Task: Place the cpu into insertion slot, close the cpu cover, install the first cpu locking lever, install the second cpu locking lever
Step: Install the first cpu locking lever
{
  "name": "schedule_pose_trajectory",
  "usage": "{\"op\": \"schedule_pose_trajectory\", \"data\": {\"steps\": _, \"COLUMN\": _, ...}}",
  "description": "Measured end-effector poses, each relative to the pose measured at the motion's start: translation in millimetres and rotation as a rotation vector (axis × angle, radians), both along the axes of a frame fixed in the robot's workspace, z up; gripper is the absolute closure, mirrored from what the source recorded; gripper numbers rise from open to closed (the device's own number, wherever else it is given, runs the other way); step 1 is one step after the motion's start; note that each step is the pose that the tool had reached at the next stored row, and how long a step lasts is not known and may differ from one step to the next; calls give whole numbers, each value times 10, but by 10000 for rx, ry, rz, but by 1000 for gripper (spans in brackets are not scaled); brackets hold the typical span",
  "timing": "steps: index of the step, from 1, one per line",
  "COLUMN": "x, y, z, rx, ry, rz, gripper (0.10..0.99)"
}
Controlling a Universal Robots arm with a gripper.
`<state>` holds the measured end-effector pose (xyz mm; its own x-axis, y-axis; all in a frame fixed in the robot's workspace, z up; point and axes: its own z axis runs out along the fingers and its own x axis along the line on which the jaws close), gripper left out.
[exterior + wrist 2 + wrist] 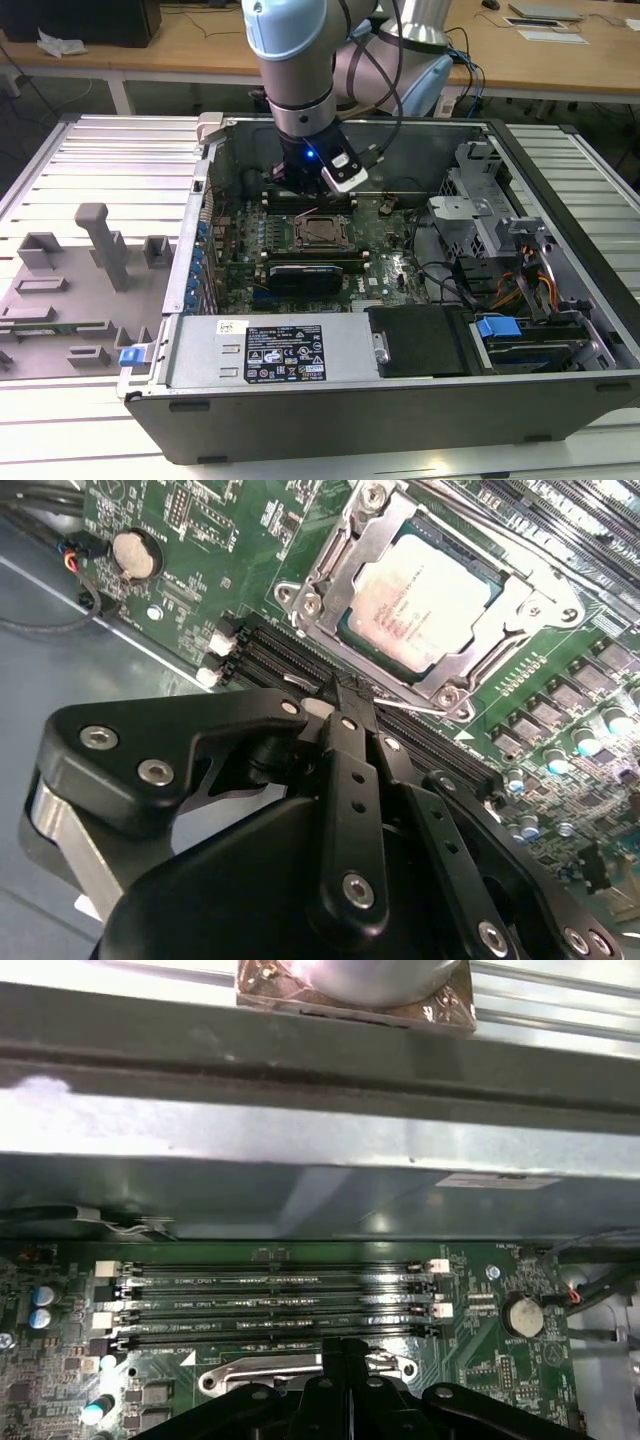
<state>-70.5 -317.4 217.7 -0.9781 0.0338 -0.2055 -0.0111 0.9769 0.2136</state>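
End effector (346, 692) pinched narrow, empty — cpu (425, 605) under cpu cover (335, 570) just beyond tips; probably best pressing lever (412, 709) squarely, slowly.

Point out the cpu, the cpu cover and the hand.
the cpu (425, 605), second wrist view, middle of its silvery face.
the cpu cover (335, 562), second wrist view, a side bar of the metal frame.
the hand (345, 690), second wrist view, between its black fingertips.

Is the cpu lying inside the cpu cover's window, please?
Yes, the second wrist view shows the cpu filling the window of the cpu cover.
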Motion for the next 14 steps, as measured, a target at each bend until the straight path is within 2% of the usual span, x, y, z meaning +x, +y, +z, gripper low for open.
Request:
{"op": "schedule_pose_trajectory", "data": {"steps": 4, "x": 0, "y": 12, "z": -19, "rx": -1, "ry": -10, "rz": -345, "gripper": 980}}
{"op": "schedule_pose_trajectory", "data": {"steps": 7, "x": 0, "y": 41, "z": -30, "rx": 0, "ry": -14, "rz": -463, "gripper": 980}}
{"op": "schedule_pose_trajectory", "data": {"steps": 9, "x": -1, "y": 82, "z": -42, "rx": 0, "ry": -16, "rz": -645, "gripper": 980}}
{"op": "schedule_pose_trajectory", "data": {"steps": 11, "x": -1, "y": 87, "z": -45, "rx": 1, "ry": -17, "rz": -758, "gripper": 980}}
{"op": "schedule_pose_trajectory", "data": {"steps": 14, "x": -1, "y": 88, "z": -57, "rx": -2, "ry": -16, "rz": -1211, "gripper": 980}}
